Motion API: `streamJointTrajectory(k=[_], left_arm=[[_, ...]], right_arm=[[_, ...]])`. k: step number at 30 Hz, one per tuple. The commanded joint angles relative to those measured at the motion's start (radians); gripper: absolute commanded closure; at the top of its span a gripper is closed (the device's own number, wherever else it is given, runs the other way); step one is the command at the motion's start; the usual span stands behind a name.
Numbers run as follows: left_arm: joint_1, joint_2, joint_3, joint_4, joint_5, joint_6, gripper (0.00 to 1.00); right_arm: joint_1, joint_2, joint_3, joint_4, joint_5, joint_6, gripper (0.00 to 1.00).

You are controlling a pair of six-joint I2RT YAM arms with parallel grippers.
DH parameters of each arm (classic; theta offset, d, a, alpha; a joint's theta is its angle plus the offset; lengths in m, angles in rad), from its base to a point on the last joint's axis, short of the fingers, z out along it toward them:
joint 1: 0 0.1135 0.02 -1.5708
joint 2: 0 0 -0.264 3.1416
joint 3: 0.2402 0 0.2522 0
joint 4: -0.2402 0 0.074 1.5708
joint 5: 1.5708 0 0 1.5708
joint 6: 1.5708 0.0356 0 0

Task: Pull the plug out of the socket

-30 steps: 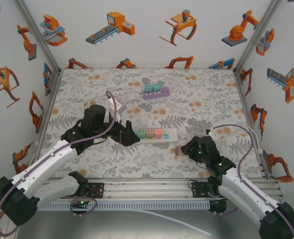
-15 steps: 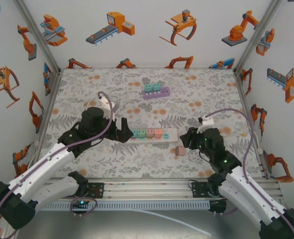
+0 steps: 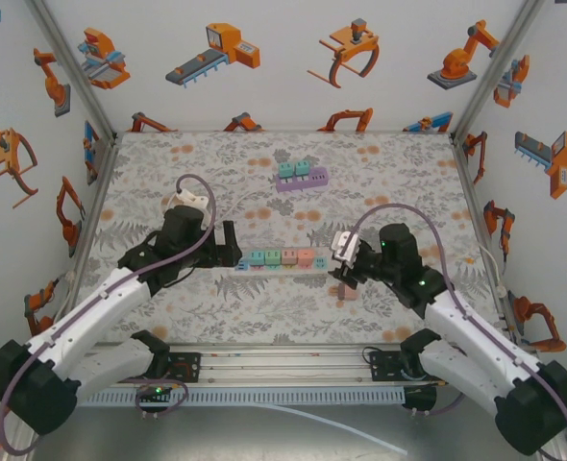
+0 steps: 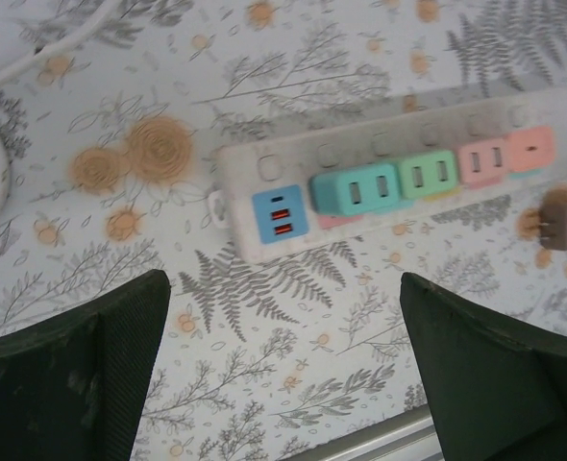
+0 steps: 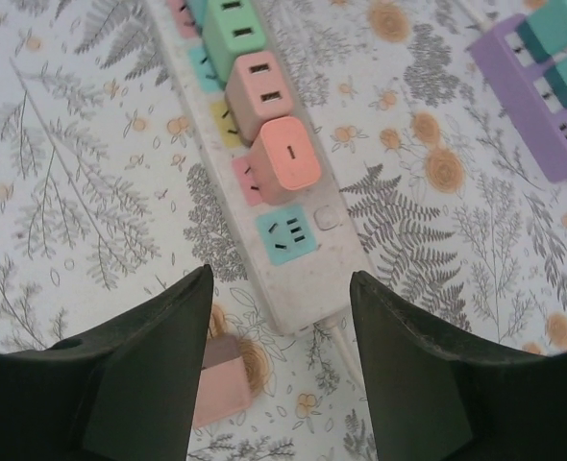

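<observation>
A second ago my right fingers (image 5: pixel 144 375) were low beside the loose plug (image 3: pixel 348 291). Now they have lifted off it and swung over the right end of the socket strip (image 3: pixel 288 258). They are spread with nothing between the pads, and through the gap I look down on the strip's end and one empty socket (image 5: pixel 288 233). The plug lies on its side on the table (image 3: pixel 408 173), prongs bare, just beside that end of the strip and touching neither it nor me. My left fingers (image 4: pixel 77 375), spread wide and holding nothing, were high above the strip's left end. They have now drawn back, and the strip rests unbraced. I take this to mean the pull itself is done for that plug: it is out, set down and released. Four plugs are seated in the row, with the orange plug (image 5: pixel 288 154) next to the bare socket. If another must come out, my left would need to steady the strip first.
</observation>
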Motion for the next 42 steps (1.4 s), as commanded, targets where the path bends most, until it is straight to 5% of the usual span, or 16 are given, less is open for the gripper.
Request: streamJointTrajectory(k=[1,15,23,28,42], left_arm=[[0.043,0.037,0.016,-0.052,-0.039,-0.064,0.03],[0.101,0.203,0.011,-0.023,-0.010,-0.085,0.03],[0.108,0.303,0.023,-0.008,0.001,-0.101,0.00],[0.109,0.348,0.027,0.028,0.038,-0.103,0.07],[0.110,0.448,0.045,0.055,0.072,-0.112,0.15]], right_arm=[[0.005,0.107,0.091,-0.046,-0.093,-0.201,0.44],[0.007,0.553,0.372,-0.126,-0.222,-0.325,0.46],[0.010,0.663,0.443,-0.184,-0.265,-0.379,0.47],[0.012,0.715,0.464,-0.199,-0.256,-0.407,0.50],[0.022,0.764,0.494,-0.239,-0.249,-0.422,0.68]])
